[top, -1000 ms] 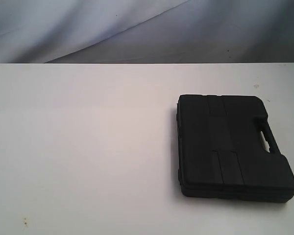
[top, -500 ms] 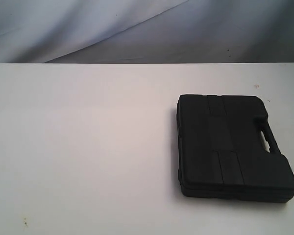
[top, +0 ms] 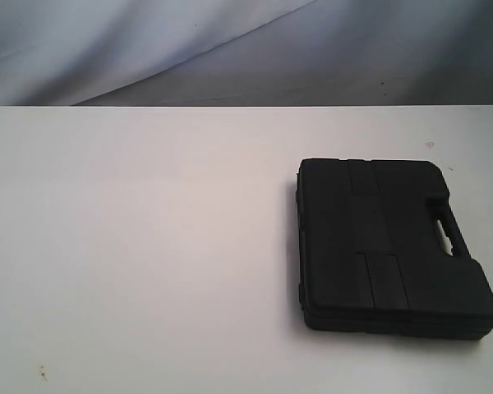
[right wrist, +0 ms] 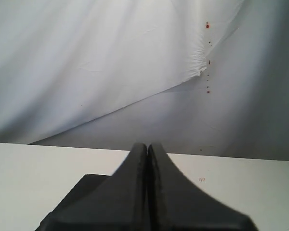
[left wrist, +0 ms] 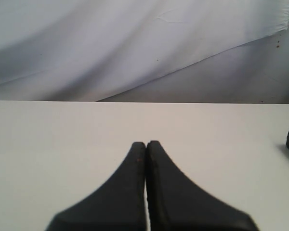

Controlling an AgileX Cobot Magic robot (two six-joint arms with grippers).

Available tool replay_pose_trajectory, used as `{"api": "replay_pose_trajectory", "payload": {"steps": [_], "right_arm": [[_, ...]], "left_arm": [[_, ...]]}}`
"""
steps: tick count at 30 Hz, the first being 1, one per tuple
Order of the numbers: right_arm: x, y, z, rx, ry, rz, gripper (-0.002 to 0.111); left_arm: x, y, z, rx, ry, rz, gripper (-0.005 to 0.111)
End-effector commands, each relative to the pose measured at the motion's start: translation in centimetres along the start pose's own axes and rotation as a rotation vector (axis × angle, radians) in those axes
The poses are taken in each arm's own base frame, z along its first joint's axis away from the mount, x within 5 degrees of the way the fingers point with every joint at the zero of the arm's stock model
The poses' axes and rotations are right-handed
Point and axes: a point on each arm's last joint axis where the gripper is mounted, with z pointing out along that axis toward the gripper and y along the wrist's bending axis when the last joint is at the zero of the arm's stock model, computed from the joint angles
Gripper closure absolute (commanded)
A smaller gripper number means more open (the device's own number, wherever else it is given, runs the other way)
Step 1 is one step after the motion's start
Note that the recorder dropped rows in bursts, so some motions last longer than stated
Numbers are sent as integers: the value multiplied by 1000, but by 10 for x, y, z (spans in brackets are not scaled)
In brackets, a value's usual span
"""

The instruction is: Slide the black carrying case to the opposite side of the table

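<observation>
White wrinkled cloth (top: 148, 49) hangs as the backdrop, with a few tiny red dots on it in the right wrist view. Below it is the worktop (top: 148, 246), plain white, smooth and matte, with a couple of small specks.

So the black carrying case (top: 386, 246) lies flat on the right side of the worktop in the exterior view, toward the near edge. It looks like moulded plastic: rectangular, rounded corners, a band running down the lid, and a cut-out handle (top: 444, 231) along its right edge.

Left arm's fingers (left wrist: 135, 166) are pressed together, black and tapering, over bare worktop, with only a corner of the case showing in that view. Right arm's fingers (right wrist: 135, 168) are also together, gripping nothing, and the case shows just past them.
</observation>
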Motion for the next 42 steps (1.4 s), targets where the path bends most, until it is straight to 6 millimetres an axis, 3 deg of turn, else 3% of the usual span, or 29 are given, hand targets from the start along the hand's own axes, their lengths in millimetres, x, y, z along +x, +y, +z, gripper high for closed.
{"api": "replay_pose_trajectory", "payload": {"steps": [1,8,13,19,24,42], "right_arm": [[4,-2,0,23,-39,2,108],[4,-1,0,19,-37,-101,108],[17,-1,0,8,103,-122,108],[29,-2,-2,17,234,-23,108],[29,-3,-2,44,237,98,108],[37,-4,-5,57,326,100,108]], "left_arm": [[1,0,0,8,0,-3,107],[1,0,0,8,0,-3,107],[1,0,0,8,0,-3,107],[1,0,0,8,0,-3,107],[1,0,0,8,0,-3,107],[1,0,0,8,0,-3,107]]}}
